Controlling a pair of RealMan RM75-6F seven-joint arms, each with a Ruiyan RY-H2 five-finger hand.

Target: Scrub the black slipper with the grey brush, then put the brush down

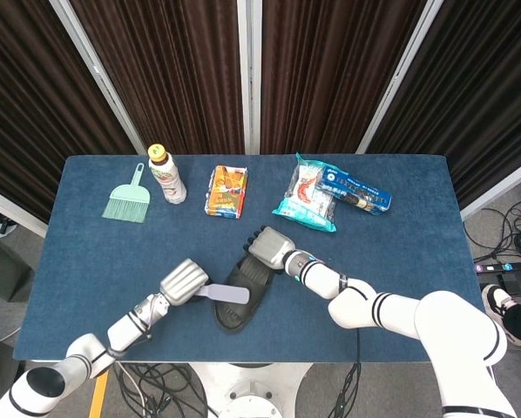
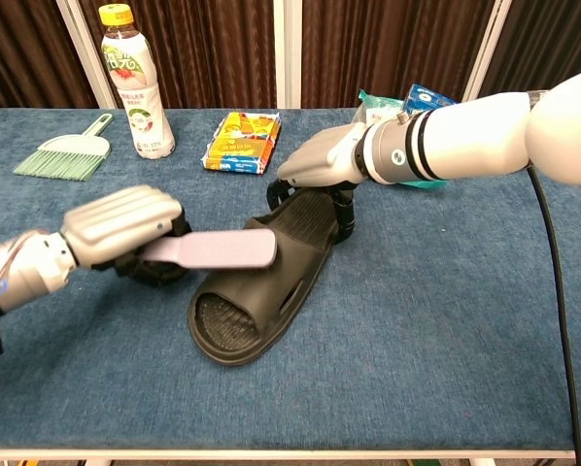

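A black slipper (image 1: 243, 293) (image 2: 266, 277) lies slantwise on the blue table near its front edge, toe toward me. My left hand (image 1: 183, 283) (image 2: 123, 230) grips the handle of the grey brush (image 1: 224, 294) (image 2: 222, 249), whose flat head lies across the slipper's strap. My right hand (image 1: 268, 246) (image 2: 324, 166) holds the slipper's heel end, its fingers curled down over the rim.
Along the back of the table (image 1: 400, 252) stand a green hand brush (image 1: 126, 200), a drink bottle (image 1: 166, 174), an orange snack pack (image 1: 226, 191) and two snack bags (image 1: 330, 192). In the chest view the bottle (image 2: 132, 80) and the green hand brush (image 2: 67, 150) are at the far left.
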